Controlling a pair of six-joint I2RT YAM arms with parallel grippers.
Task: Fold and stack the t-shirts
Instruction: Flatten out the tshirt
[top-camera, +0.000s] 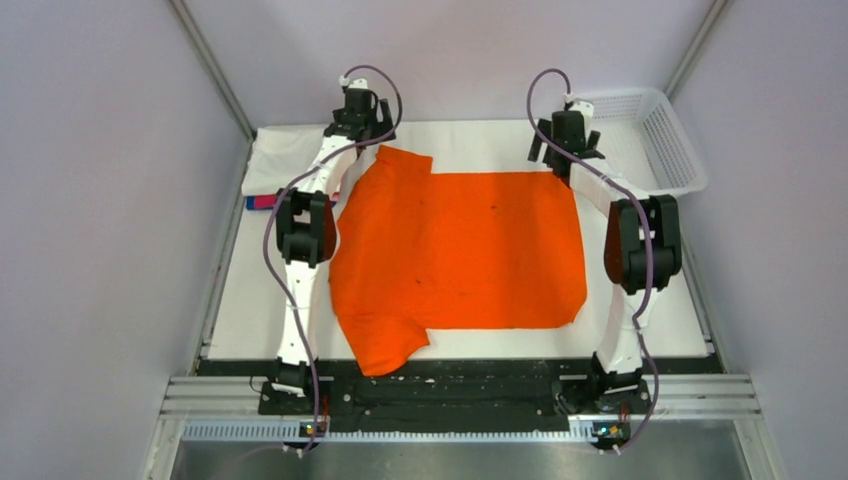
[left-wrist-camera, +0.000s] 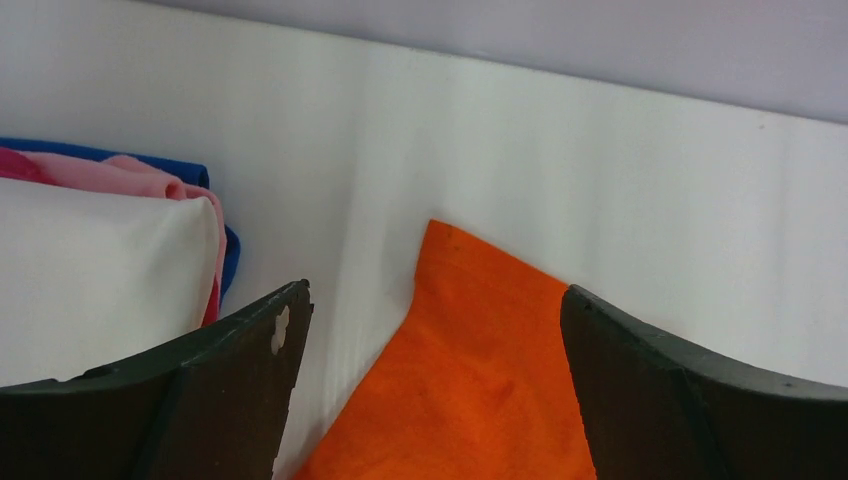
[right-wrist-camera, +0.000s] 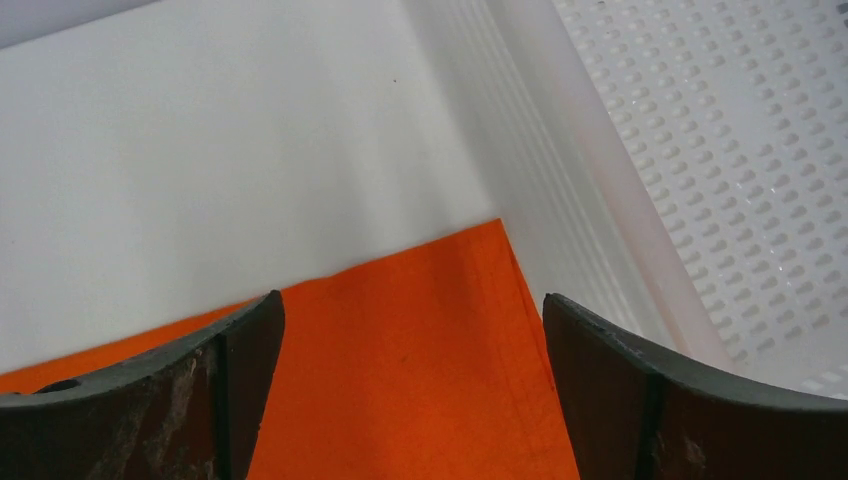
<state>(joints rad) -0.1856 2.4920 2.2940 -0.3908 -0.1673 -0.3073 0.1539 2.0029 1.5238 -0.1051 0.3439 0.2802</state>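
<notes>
White counter (top-camera: 470, 135) carries the soft orange t-shirt (top-camera: 460, 250), spread flat. White perforated plastic basket (top-camera: 672, 150): just beyond its far right corner. Folded t-shirts (top-camera: 285, 160): stacked beside its far left corner. Left pincer (left-wrist-camera: 430, 330), right pincer (right-wrist-camera: 410, 330): fingers apart above those corners.

spread shirt (top-camera: 460, 250): table (top-camera: 480, 135) centre | folded stack (top-camera: 285, 162): far-left of it | basket (top-camera: 655, 140): far-right corner

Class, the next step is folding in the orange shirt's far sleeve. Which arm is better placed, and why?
Left. The left gripper hangs open right over the far sleeve tip of the orange t-shirt; the right gripper, also open, sits over the opposite hem corner beside the basket.
</notes>
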